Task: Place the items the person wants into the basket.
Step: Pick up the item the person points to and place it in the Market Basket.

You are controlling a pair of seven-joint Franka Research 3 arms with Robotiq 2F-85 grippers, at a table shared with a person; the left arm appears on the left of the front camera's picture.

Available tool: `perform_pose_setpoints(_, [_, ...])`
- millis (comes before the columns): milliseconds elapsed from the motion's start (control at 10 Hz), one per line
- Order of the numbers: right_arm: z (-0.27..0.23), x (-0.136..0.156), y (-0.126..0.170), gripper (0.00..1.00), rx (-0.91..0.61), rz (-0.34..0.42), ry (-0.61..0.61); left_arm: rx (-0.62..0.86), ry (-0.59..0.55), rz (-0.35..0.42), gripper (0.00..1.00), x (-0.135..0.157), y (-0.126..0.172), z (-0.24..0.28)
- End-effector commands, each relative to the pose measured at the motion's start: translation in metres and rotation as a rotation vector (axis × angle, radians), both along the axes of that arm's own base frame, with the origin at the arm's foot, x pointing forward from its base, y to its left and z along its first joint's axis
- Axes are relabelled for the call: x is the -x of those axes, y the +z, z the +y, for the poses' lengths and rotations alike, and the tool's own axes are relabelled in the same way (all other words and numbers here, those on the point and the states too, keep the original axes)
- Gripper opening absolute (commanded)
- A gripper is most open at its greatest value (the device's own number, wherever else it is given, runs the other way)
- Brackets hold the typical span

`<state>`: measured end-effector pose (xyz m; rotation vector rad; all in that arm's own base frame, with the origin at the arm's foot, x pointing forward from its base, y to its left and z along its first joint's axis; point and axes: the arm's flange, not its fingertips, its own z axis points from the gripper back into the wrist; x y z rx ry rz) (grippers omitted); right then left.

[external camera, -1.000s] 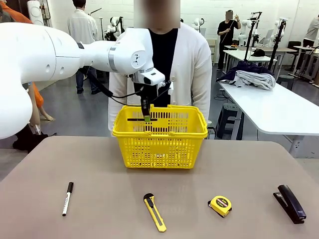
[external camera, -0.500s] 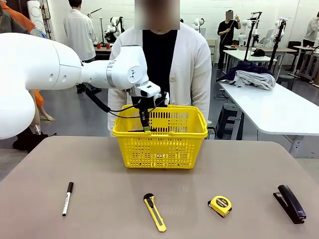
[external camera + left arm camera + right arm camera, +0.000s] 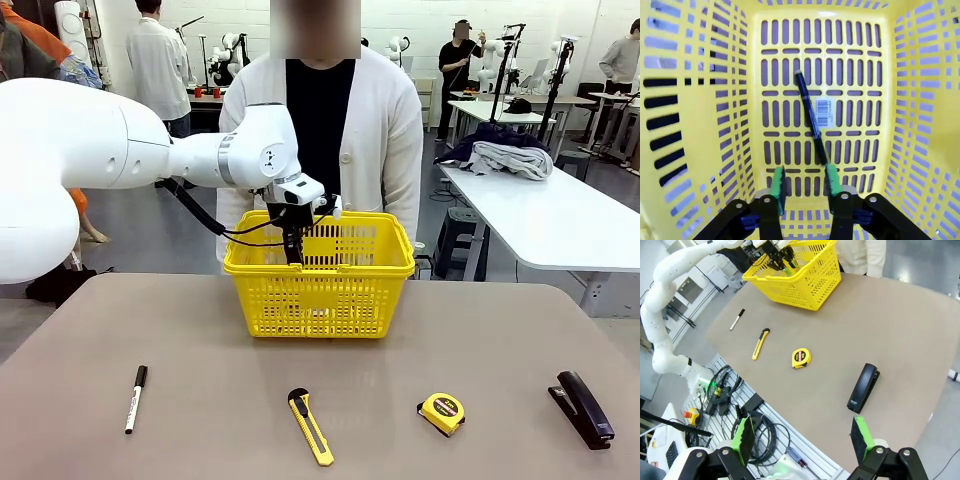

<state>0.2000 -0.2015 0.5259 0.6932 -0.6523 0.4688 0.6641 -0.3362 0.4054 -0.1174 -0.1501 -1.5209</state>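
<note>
- Step, judged: pen drop-off, 1 of 3 items in.
- Left gripper (image 3: 803,175): inside basket (image 3: 920,100), jaws narrowly parted, nothing between pads.
- Pen (image 3: 810,117): flat on basket floor, just ahead of fingertips; contact with 1 pad unclear.
- Next: lift clear of rim, fetch marker (image 3: 135,398) or utility knife (image 3: 311,427), both on table outside basket, well apart from gripper.
- Right gripper (image 3: 802,437): wide, empty.

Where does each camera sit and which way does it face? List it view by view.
Front: fixed on the robot's side, facing across the table at the person; left arm shows.
Left wrist: above the yellow basket, looking down at a black pen inside; own open jaws show.
Right wrist: high, looking down on the table; own open jaws show.
Shared: front and right wrist both show stapler, tape measure, utility knife.
</note>
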Motion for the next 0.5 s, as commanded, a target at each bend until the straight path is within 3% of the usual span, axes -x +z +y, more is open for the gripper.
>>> perform_pose_setpoints(0, [0.0011,-0.0010,-0.0018,1.00,-0.024,-0.022,0.010,0.013,-0.038,-0.006,1.00,-0.0002,0.0045,-0.0073])
perform_pose_setpoints(400, [0.0011,-0.0010,-0.0018,1.00,-0.024,-0.022,0.010,0.005,-0.052,-0.005,1.00,0.0004,0.0033,-0.0112])
